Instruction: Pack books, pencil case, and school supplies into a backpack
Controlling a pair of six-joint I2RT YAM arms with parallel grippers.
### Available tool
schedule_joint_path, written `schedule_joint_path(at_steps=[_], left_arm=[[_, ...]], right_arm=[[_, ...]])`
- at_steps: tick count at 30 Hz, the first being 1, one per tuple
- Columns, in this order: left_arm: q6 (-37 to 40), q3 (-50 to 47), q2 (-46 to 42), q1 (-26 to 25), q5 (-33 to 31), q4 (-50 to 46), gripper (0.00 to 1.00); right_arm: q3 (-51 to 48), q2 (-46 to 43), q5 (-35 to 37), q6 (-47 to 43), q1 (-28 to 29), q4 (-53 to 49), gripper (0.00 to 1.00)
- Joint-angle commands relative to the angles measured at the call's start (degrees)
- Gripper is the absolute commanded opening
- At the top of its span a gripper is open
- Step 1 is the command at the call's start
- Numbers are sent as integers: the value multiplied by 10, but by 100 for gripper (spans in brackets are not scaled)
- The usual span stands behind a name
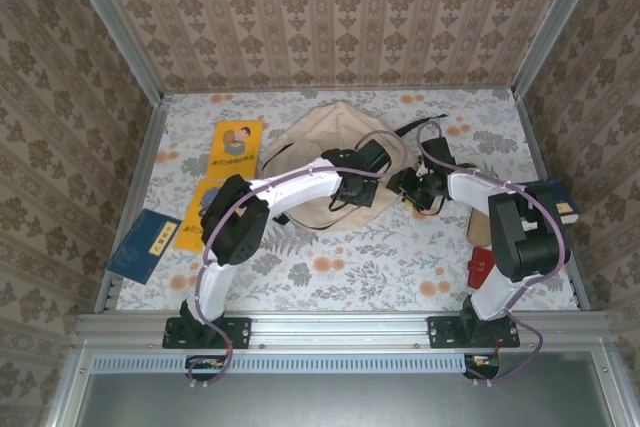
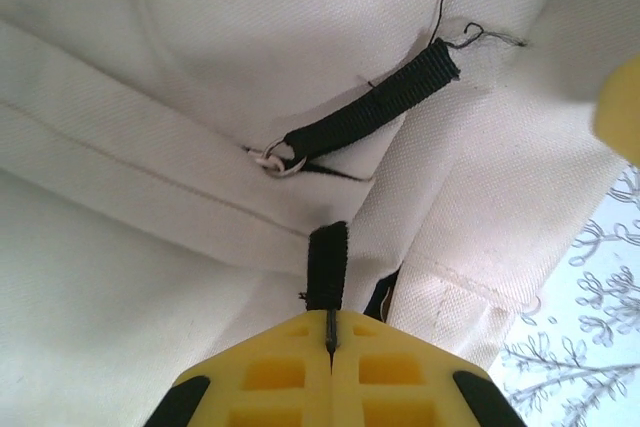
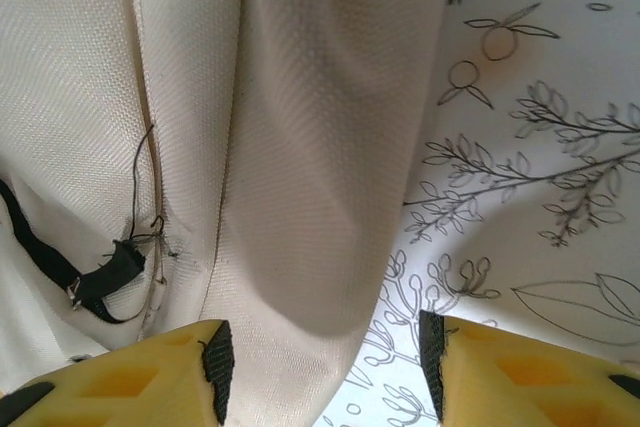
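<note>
Black webbing pull [image 2: 327, 262] sits pinched in the shut left claw [image 2: 330, 339], running toward 12 o'clock. Backpack [image 1: 310, 147] lies mid-table, and the right claw [image 3: 325, 362] gapes astride its 4 o'clock edge.

Left arm [image 1: 300, 187] reaches over the backpack and right arm [image 1: 470, 192] to its right edge, leaving its near side open. Books [image 1: 237, 144] line the left; navy book [image 1: 556, 201] and red thing [image 1: 480, 267] the right. Table [image 1: 370, 267] bare in front
</note>
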Motion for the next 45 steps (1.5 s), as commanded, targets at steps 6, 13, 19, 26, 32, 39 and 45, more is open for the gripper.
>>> schedule_joint_path(at_steps=[6,13,19,26,32,39,45], left_arm=[[-25,-54,-59,1,-19,-2,0],[-43,-86,-64,2,-19,-7,0],[-71,-88,-71,22,27,32,24],[-80,-59,-32,38,63,47,42],[-84,-44,1,45,89,53,48],[-96,-41,20,54,121,68,47],[-94,-42,18,57,125,74,31]], right_arm=[[22,24,12,10,12,10,45],[23,30,33,12,24,4,30],[21,30,34,11,26,4,32],[15,30,34,12,27,5,31],[15,33,33,12,27,7,31],[16,37,28,12,28,9,31],[17,40,29,12,30,8,30]])
